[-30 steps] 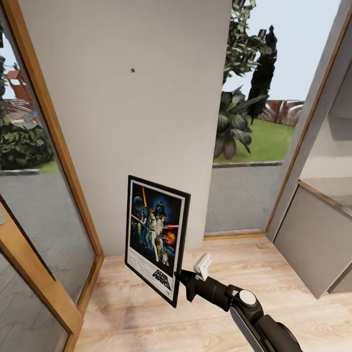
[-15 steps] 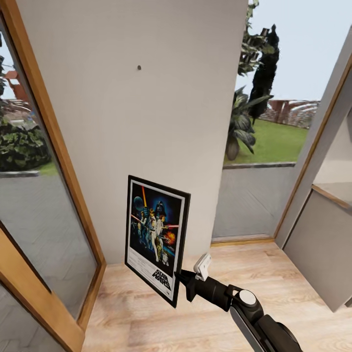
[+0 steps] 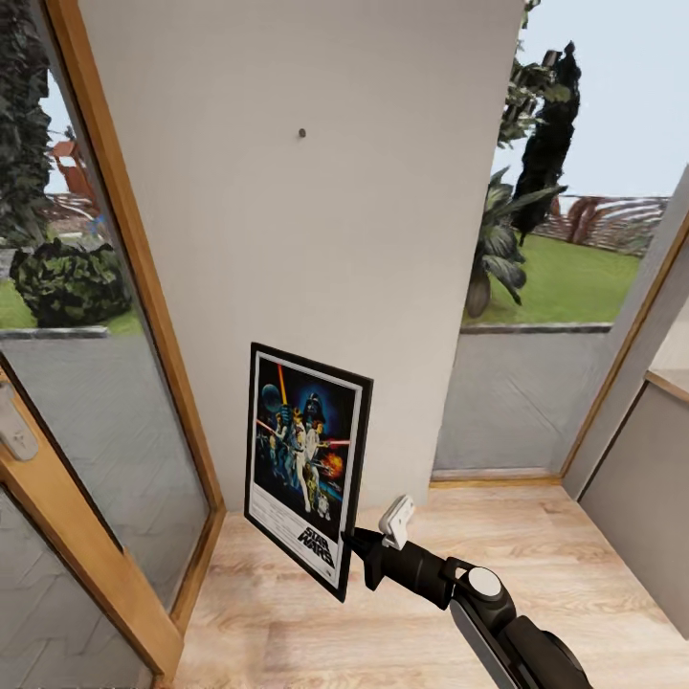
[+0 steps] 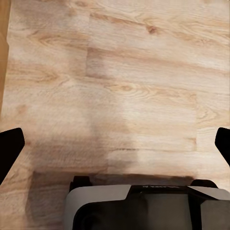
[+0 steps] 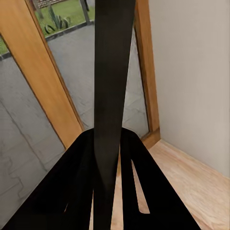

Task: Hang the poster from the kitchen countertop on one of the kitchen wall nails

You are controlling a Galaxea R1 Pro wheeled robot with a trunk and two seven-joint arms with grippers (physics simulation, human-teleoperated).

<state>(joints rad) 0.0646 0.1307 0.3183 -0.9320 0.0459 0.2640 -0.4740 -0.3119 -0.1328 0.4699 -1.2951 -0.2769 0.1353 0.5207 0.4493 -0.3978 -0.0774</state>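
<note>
The black-framed Star Wars poster [image 3: 306, 467] stands upright in the air before a white wall panel [image 3: 316, 249], its art facing me. My right gripper [image 3: 352, 547] is shut on its lower right corner. A small dark wall nail [image 3: 301, 133] sits high on the panel, well above the poster's top edge. Seen along the right gripper's fingers [image 5: 79, 187], the poster's dark edge [image 5: 111, 86] runs up between them. The left gripper [image 4: 115, 143] hangs open over the wooden floor [image 4: 124, 86], its black fingertips [image 4: 9, 148] far apart. The kitchen countertop is just in view at the right edge.
Wood-framed glass doors [image 3: 105, 316] flank the panel on the left, and a tall window with garden plants [image 3: 536, 287] lies to the right. A grey cabinet side [image 3: 651, 498] stands at the right edge. Light wooden floor [image 3: 536, 574] stretches below.
The whole view has shifted: wall, nail and windows slid rightward in the picture, so the camera turned or moved left. The poster and right arm keep the same place in the picture.
</note>
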